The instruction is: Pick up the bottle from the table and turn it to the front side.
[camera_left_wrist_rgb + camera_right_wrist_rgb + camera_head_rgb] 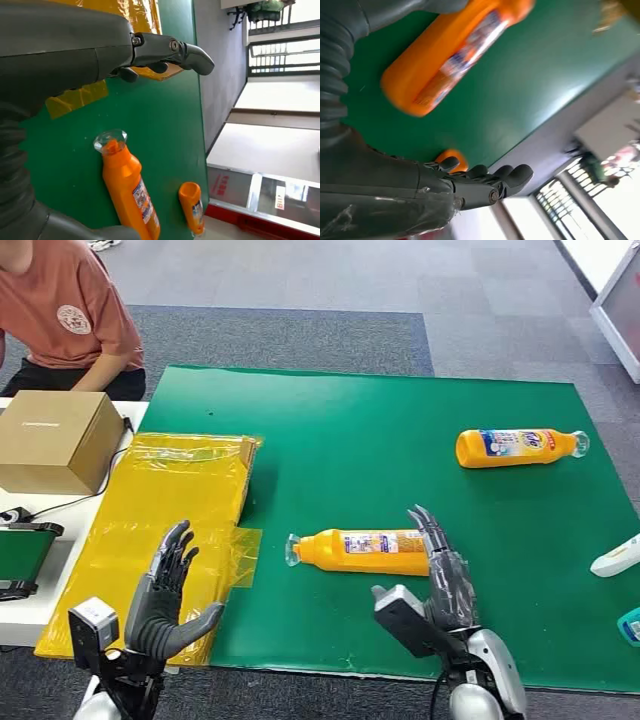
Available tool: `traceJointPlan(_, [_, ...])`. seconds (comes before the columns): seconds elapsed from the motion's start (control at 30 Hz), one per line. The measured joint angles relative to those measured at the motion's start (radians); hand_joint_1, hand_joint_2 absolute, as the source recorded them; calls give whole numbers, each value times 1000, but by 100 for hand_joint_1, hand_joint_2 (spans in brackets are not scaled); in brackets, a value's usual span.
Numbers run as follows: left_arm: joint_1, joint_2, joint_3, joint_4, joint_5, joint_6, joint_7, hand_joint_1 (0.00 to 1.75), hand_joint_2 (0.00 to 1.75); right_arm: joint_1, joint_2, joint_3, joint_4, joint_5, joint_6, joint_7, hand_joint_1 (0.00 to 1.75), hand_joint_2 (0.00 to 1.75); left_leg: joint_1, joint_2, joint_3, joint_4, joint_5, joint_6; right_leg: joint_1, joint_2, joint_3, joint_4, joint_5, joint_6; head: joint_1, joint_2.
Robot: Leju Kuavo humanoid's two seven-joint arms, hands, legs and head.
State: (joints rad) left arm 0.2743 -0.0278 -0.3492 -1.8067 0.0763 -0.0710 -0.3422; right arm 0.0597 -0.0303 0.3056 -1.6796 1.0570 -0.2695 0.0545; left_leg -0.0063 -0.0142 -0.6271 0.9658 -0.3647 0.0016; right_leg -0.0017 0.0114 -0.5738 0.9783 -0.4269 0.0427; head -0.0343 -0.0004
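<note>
An orange bottle (362,551) (130,192) (444,55) with a clear cap lies on its side on the green mat (377,430), cap pointing left. My right hand (445,575) (433,195) hovers by the bottle's base end, fingers straight and apart, holding nothing. A second orange bottle (517,447) (192,205) lies at the far right of the mat, cap pointing right. Over the yellow plastic sheet (166,530) near the front edge, my left hand (162,595) (75,50) is open and empty.
A cardboard box (56,440) stands on the white table at the left, with a person in an orange shirt (64,310) behind it. A green-lined device (23,555) sits at the left edge. A white object (615,558) and a teal one (630,625) lie at the right edge.
</note>
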Motion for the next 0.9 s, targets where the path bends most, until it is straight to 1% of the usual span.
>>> traceJointPlan(0.07, [1,-2,5,-7,-7,-11,4,0,175,-11,-5,0,23,59,12,26,0,175,0,0,0,0,0,0,0,0,0,0,0,0,0,0])
traceJointPlan(0.1, [1,-5,10,-14,-13,-22,7,0,175,-23,-10,0,47,109,21,46,0,175,0,0,0,0,0,0,0,0,0,0,0,0,0,0])
traceJointPlan(0.17, [-4,-11,18,-23,-22,-45,11,0,175,-52,-17,0,114,178,34,70,0,175,0,0,0,0,0,0,0,0,0,0,1,0,0,0])
traceJointPlan(0.23, [-14,-16,24,-28,-26,-65,12,0,175,-85,-20,0,190,216,38,81,0,175,0,0,0,0,1,0,0,0,0,0,1,0,0,0])
traceJointPlan(0.4, [-46,-22,26,-31,-24,-113,12,0,175,-177,-20,1,394,260,23,80,0,175,0,0,0,0,2,0,0,0,0,0,2,0,0,0])
traceJointPlan(0.6, [-71,-26,18,-31,7,-160,12,0,175,-310,-10,9,617,305,-5,74,0,175,0,0,0,0,3,1,0,0,0,0,3,0,0,0])
traceJointPlan(0.77, [-83,-26,-9,-28,39,-185,20,0,175,-435,8,26,781,352,15,82,0,175,0,1,1,0,3,1,0,1,0,0,3,0,0,0])
traceJointPlan(0.9, [-90,-26,-21,-17,60,-192,27,0,175,-516,21,50,888,383,53,79,175,175,0,1,4,0,3,1,0,1,2,0,3,0,0,0])
